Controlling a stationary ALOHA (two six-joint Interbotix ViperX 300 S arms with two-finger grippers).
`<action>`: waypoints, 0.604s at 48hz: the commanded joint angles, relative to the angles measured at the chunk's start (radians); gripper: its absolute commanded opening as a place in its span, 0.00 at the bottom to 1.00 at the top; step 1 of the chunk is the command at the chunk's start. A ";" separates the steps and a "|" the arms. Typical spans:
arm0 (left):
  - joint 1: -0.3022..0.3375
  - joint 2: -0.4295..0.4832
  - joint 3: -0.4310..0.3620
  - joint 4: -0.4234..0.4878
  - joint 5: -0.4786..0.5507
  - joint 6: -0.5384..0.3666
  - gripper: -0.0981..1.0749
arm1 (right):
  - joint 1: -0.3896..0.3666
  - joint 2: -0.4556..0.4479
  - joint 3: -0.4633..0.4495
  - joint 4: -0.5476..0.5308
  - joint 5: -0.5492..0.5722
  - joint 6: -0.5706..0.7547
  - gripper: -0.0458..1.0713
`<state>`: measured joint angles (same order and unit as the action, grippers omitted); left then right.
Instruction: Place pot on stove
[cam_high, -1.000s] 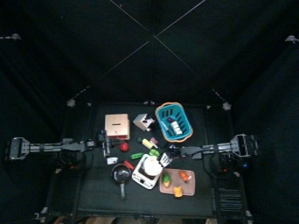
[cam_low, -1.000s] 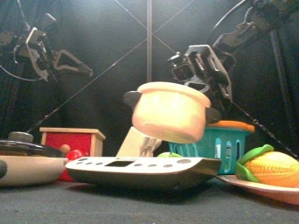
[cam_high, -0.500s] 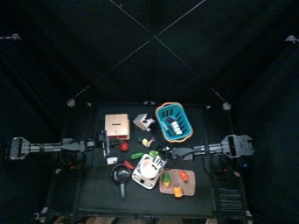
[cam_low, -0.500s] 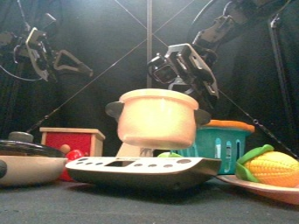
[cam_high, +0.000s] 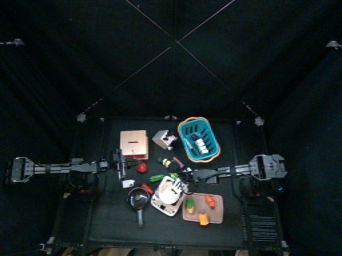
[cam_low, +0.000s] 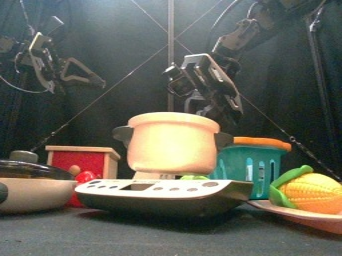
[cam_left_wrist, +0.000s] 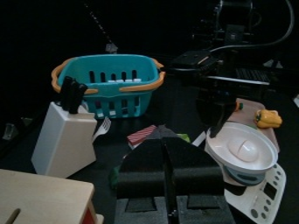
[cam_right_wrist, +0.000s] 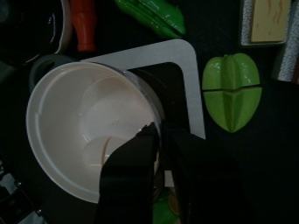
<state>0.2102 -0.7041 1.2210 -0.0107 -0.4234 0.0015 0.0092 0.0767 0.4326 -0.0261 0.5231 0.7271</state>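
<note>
The whitish pot (cam_low: 171, 140) sits low over the white stove (cam_low: 160, 196), level; I cannot tell whether it touches. In the top view the pot (cam_high: 170, 187) is over the stove (cam_high: 163, 200) at the table's front middle. My right gripper (cam_low: 201, 88) reaches in from the right and is opening at the pot's rim (cam_right_wrist: 93, 122), one jaw inside and one outside, with the stove (cam_right_wrist: 176, 74) beneath. My left gripper (cam_left_wrist: 163, 171) rests shut at the table's left (cam_high: 118, 170), apart from the pot (cam_left_wrist: 246, 149).
A teal basket (cam_high: 198, 137) stands at the back right and a tan box (cam_high: 134, 141) at the back left. A black long-handled pan (cam_low: 27, 185) lies left of the stove. A pink board (cam_high: 205, 208) with toy corn (cam_low: 314, 190) lies right of it. A green star fruit (cam_right_wrist: 233, 92) is beside the stove.
The right gripper has lowered the pot from a raised, tilted pose down to level just over the stove. The left arm has not moved.
</note>
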 joint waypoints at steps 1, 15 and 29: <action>-0.002 0.002 -0.012 0.002 -0.003 0.000 0.09 | -0.002 -0.018 -0.025 0.003 -0.002 0.000 0.54; -0.002 0.002 -0.012 0.002 -0.005 0.000 0.09 | -0.006 -0.014 -0.028 -0.008 0.000 -0.002 0.69; -0.002 0.002 -0.012 0.002 -0.005 0.000 0.09 | -0.006 -0.032 -0.051 -0.043 0.080 -0.006 0.74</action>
<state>0.2086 -0.7041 1.2210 -0.0107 -0.4234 0.0015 0.0046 0.0844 0.4142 -0.0583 0.5906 0.7225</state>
